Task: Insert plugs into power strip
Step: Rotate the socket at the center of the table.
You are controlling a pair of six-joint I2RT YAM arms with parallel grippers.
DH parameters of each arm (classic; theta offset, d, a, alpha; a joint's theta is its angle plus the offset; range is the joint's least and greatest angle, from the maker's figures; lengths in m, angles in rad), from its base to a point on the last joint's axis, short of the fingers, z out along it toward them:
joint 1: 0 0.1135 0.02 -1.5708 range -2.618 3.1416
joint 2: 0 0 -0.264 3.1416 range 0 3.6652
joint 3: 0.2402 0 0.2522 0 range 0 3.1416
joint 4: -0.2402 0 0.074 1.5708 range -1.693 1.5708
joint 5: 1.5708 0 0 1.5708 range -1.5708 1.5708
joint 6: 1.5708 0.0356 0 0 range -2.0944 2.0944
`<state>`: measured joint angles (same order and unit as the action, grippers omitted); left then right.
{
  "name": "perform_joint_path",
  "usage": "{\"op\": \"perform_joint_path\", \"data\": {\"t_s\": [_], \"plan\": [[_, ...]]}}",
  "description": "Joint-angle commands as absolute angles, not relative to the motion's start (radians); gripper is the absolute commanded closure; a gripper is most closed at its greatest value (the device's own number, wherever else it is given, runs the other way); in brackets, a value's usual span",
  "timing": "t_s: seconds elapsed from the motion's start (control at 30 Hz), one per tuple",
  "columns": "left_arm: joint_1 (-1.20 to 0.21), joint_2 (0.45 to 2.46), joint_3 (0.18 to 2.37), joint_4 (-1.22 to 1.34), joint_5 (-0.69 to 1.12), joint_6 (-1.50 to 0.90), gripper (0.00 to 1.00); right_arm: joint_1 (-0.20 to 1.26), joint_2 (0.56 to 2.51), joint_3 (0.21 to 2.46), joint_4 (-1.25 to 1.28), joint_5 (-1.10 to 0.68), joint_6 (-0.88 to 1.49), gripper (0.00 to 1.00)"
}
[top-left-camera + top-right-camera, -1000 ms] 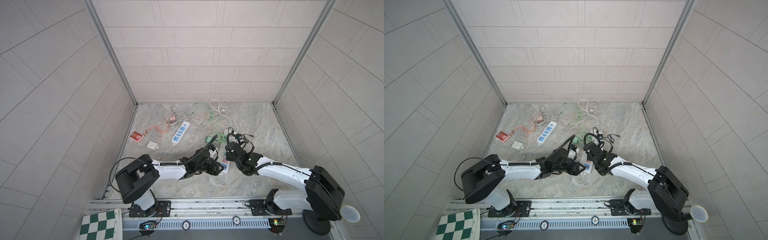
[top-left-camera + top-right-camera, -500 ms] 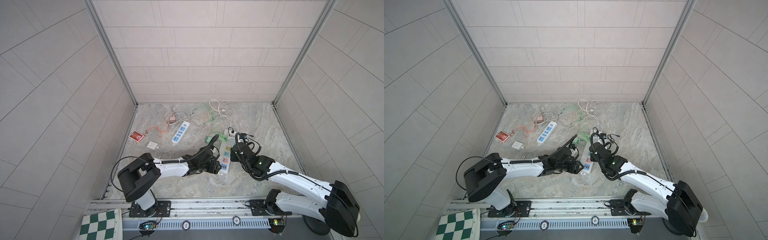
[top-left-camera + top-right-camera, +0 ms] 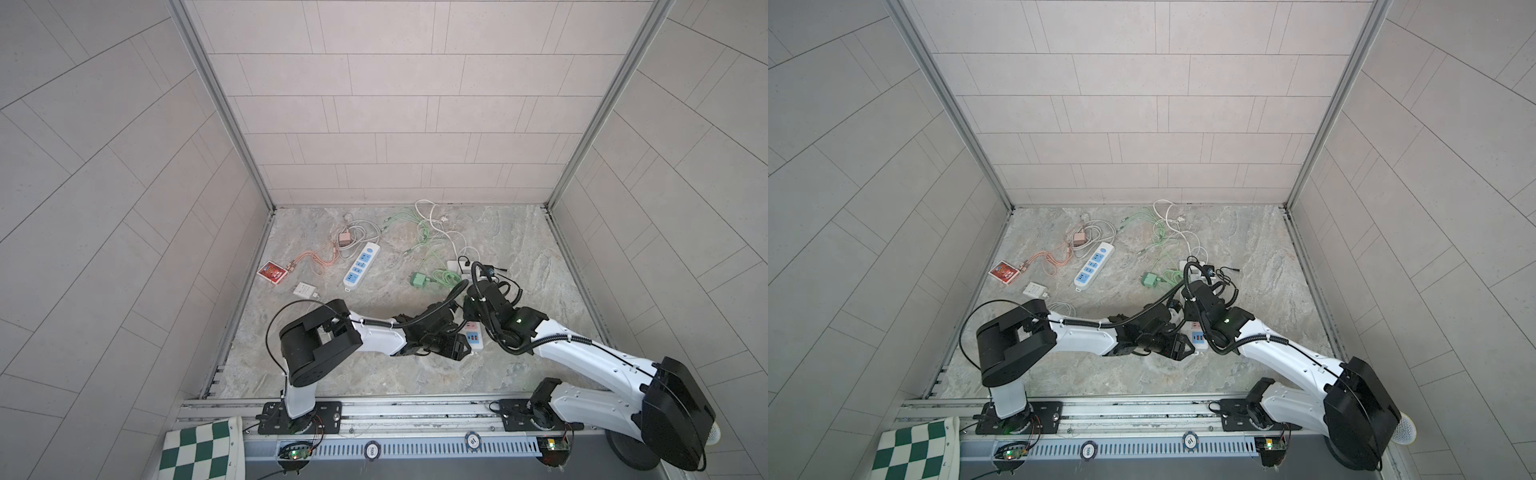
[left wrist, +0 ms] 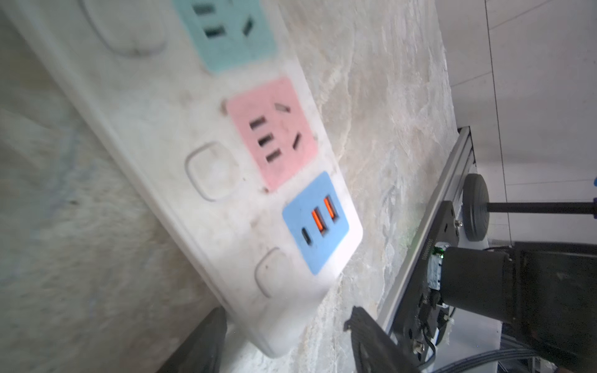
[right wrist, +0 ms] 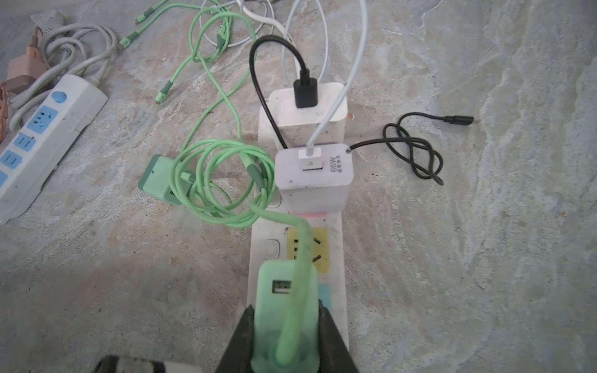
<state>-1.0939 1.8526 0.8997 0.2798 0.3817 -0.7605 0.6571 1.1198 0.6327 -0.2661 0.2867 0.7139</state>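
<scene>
Right arm has hardly moved since half a second ago; the strip's near end has shifted right, so the arm covers more of the strip [image 5: 337, 235]. Right gripper [image 5: 285, 306] is clamped on the green plug [image 5: 281, 284], held over the strip's middle, just near of the yellow socket [image 5: 321, 247]; prongs hidden. Left gripper [image 4: 286, 315] is half open, jaws straddling the strip's near end, one finger [image 4: 365, 339] clear of it. Two white plugs [image 5: 311, 181] sit in the far sockets. Teal socket [image 4: 226, 35] and pink socket [image 4: 271, 135] are empty.
</scene>
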Motion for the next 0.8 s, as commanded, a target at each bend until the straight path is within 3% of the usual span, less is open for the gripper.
{"op": "perform_joint_path", "data": {"t_s": [0.0,0.4,0.77], "plan": [[-1.09,1.817,0.87,0.275,0.387,-0.765,0.33,0.636,1.101,0.611,-0.279,0.275,0.692,0.99],[-0.98,1.52,0.735,0.083,0.275,-0.679,0.27,0.63,1.098,0.522,-0.177,0.227,0.681,0.99],[-0.947,1.462,0.721,0.055,0.243,-0.67,0.27,0.63,1.121,0.525,-0.143,0.262,0.661,1.0]]}}
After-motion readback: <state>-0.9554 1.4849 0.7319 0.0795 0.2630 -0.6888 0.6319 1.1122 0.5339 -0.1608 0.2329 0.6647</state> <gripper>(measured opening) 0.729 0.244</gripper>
